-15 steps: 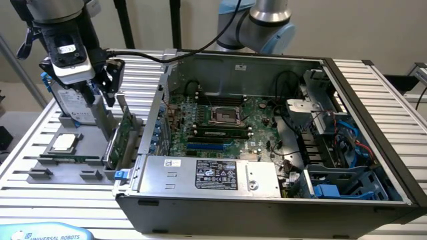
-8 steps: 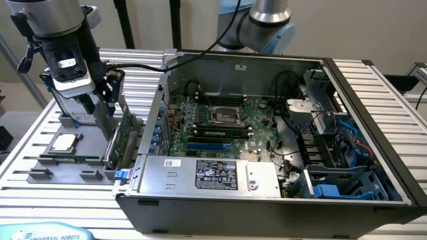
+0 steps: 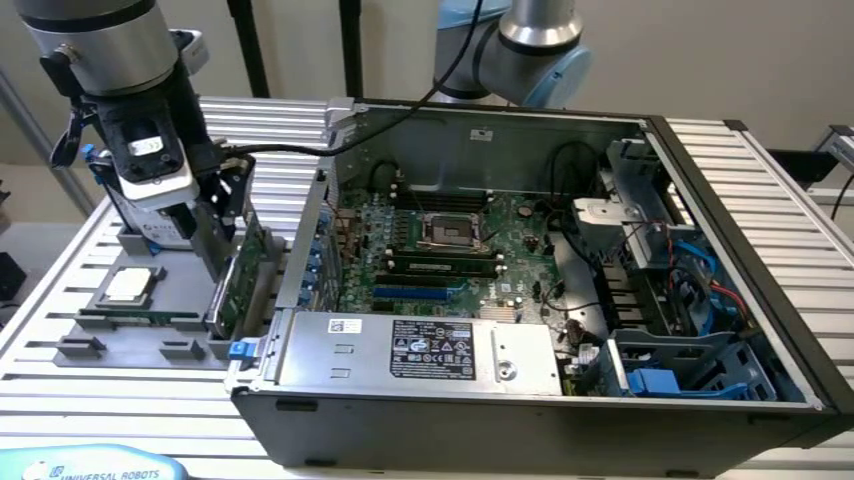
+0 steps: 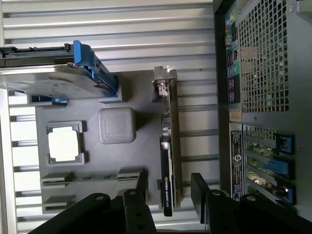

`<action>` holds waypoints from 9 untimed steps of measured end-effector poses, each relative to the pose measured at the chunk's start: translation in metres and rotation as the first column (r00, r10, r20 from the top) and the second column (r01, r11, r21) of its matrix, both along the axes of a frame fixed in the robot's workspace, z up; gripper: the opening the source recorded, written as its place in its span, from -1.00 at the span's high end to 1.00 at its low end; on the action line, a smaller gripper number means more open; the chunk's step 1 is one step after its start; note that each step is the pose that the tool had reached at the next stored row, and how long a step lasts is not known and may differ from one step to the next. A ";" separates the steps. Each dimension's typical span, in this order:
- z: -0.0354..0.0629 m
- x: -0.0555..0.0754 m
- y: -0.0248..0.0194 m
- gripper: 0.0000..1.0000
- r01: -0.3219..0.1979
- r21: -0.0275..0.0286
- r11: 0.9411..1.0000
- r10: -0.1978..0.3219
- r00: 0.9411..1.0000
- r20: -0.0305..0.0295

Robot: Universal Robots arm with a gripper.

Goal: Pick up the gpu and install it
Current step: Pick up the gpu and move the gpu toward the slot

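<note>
The gpu (image 4: 168, 146) stands on its long edge in a slot of the grey holder tray (image 4: 92, 102), its silver bracket (image 4: 165, 80) at one end. In the exterior view the gpu (image 3: 248, 275) shows its green board, just off the open computer case's left wall. My gripper (image 4: 170, 191) is open, one black finger (image 4: 142, 185) on each side of the card's end, with a gap on both sides. The exterior view has the gripper (image 3: 224, 238) low over the card's top edge.
The tray also holds a silver hard drive with blue rails (image 4: 58, 78), a square processor chip (image 4: 63, 145) and a grey block (image 4: 117, 125). The open case (image 3: 747, 260), with its motherboard (image 3: 441, 245) and power supply (image 3: 414, 350), lies at the exterior view's right, its rear panel (image 4: 263, 73) close beside the card.
</note>
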State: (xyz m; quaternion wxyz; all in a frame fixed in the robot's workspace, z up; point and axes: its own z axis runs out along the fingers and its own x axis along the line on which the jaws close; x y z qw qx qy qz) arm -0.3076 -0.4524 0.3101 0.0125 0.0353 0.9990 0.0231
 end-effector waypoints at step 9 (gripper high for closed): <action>-0.0163 0.003 0.0002 0.04 0.000 0.000 1.000 0.000 1.000 0.000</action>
